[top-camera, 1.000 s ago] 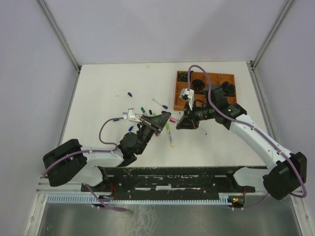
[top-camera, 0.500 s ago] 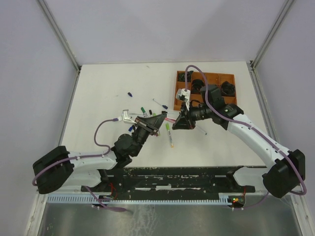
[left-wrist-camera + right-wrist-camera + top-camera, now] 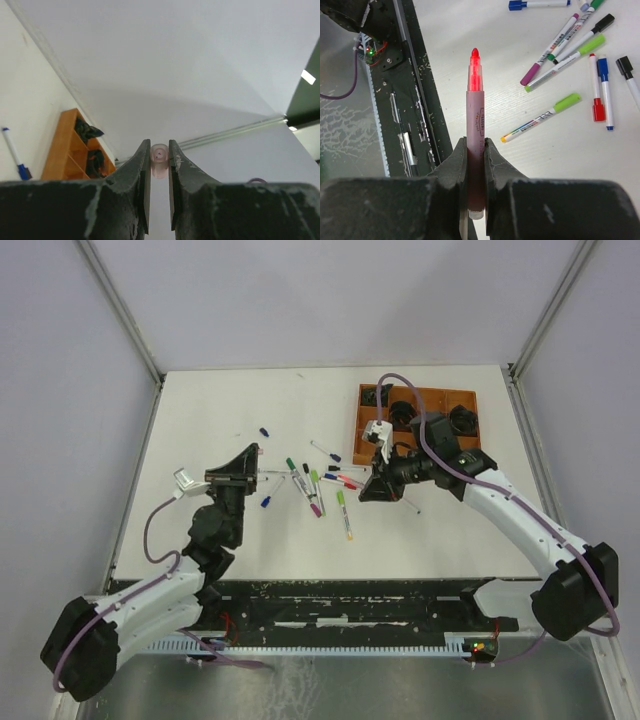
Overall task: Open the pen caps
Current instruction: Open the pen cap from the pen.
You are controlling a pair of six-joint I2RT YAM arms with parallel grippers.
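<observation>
Left fingers (image 3: 140,175) pinched narrowly on a pink cap (image 3: 159,159), raised over the counter's (image 3: 200,420) left half, well apart from the loose pens (image 3: 312,490) lying mid-counter. Right fingers (image 3: 457,165) clamped an uncapped red pen (image 3: 475,115) beside the tray (image 3: 357,435) near the middle of the counter. Each pair hid part of what it held.

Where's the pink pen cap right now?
In the left wrist view, the pink cap is pinched in the left pincer, held above the table's left side, left of the scattered pens and apart from the red-tipped pen in the right pincer.
</observation>
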